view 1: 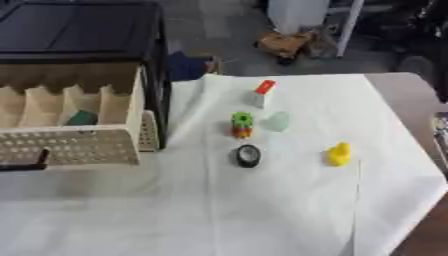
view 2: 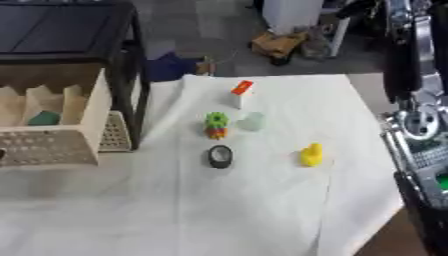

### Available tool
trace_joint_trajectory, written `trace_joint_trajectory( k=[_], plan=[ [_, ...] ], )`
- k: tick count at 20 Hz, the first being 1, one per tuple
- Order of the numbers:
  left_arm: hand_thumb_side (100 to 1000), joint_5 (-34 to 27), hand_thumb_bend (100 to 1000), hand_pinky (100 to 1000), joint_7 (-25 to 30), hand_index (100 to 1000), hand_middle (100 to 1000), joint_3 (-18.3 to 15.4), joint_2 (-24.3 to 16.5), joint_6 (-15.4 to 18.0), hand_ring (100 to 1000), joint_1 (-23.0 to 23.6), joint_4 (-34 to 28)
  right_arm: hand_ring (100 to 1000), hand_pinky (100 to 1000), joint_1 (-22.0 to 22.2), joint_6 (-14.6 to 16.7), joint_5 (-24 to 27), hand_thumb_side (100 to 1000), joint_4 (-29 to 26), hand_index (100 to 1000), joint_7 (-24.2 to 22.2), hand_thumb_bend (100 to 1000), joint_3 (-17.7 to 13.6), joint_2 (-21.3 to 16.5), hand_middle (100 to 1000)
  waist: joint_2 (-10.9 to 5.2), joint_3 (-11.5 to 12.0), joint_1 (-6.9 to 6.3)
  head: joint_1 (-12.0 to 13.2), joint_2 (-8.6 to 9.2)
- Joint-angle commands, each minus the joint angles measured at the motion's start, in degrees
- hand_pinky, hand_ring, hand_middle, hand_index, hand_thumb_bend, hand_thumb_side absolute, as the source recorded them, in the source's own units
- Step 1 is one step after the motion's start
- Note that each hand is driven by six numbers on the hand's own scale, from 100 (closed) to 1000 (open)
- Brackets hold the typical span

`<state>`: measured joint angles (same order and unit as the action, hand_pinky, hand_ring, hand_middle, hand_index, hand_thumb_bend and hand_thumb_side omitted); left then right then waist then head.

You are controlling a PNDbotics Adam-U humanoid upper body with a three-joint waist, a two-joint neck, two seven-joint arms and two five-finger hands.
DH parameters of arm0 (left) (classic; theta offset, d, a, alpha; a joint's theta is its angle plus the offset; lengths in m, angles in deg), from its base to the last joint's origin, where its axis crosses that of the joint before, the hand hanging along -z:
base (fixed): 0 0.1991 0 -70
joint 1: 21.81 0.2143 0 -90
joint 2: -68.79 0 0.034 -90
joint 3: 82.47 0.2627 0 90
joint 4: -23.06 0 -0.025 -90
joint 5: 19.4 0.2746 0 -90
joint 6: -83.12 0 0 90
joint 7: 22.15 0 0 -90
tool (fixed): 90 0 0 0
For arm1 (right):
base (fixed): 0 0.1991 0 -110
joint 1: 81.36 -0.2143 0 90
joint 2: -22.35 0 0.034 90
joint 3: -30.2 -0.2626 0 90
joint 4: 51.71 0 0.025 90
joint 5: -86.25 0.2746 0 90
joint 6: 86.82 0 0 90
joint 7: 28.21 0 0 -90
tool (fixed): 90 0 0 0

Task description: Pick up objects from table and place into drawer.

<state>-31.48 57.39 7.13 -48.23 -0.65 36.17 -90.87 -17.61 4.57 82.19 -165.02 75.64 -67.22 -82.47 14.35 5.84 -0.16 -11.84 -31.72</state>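
fingers of both hands: nowhere to be made out in either view, so no telling how open they are or what they hold.

left eye view: white cloth-covered table (view 1: 262, 210). open beige drawer (view 1: 79, 145) at left, pulled out of a black cabinet (view 1: 79, 30), split by upright dividers, with a dark green object (view 1: 82, 118) lying in one compartment. thin black bar (view 1: 24, 165) poking in at the left edge across the perforated drawer front. on the cloth, well apart from the drawer: white box with a red top (view 1: 263, 93) farthest back, green gear-like toy on red and orange parts (view 1: 241, 124) just beside a pale translucent cup (view 1: 278, 121), black ring-shaped roll (view 1: 248, 156) nearer, yellow duck (view 1: 339, 154) off to the right.

right eye view: same layout, plus silver and black robot arm structure (view 2: 416, 100) down the right edge, beside the table, clear of the objects.
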Motion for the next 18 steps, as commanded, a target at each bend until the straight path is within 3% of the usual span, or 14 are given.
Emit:
trace_joint_trajectory(
  k=[1,8,9,11,12,18],
  plan=[
    [1000,-0.82,249,100,-4.16,776,100,-1.04,1.33,2.87,100,-0.12,-0.66,553,690,-1.35,-1.76,-2.63,1000,-1.28,897,-0.79,157,0.09,-3.33,590,-1.22,0.05,-0.08,0.51,-0.52],
    [1000,0.53,233,100,-8.48,816,118,-1.01,6.09,8.00,100,1.54,-0.66,558,701,-4.32,-3.60,-7.52,1000,3.15,884,-3.79,390,1.99,-8.38,602,-1.70,0.53,-0.22,0.59,-0.27],
    [1000,0.93,212,100,-8.29,840,211,-0.68,6.73,8.45,100,1.76,-0.66,564,707,-4.97,-3.56,-8.42,1000,4.11,880,-4.64,429,2.42,-9.19,609,-1.78,0.54,-0.21,0.50,-0.22],
    [1000,1.93,199,110,-7.75,850,288,-0.27,7.98,9.18,132,2.20,-0.66,570,713,-6.30,-3.18,-10.42,1000,5.98,880,-6.31,441,3.24,-10.65,615,-1.93,0.55,-0.14,0.32,-0.18],
    [1000,2.37,171,158,-7.48,851,328,-0.03,8.51,9.37,178,2.43,-0.66,575,719,-6.86,-2.83,-11.25,1000,6.74,878,-7.02,452,3.60,-11.25,620,-1.99,0.55,-0.09,0.28,-0.14],
    [1000,2.87,144,319,-4.75,863,453,1.75,12.12,8.20,334,3.40,-0.66,595,746,-9.74,0.00,-14.99,1000,11.44,878,-12.51,528,5.66,-15.07,643,-2.25,0.60,0.26,-0.12,0.18]
  ],
)
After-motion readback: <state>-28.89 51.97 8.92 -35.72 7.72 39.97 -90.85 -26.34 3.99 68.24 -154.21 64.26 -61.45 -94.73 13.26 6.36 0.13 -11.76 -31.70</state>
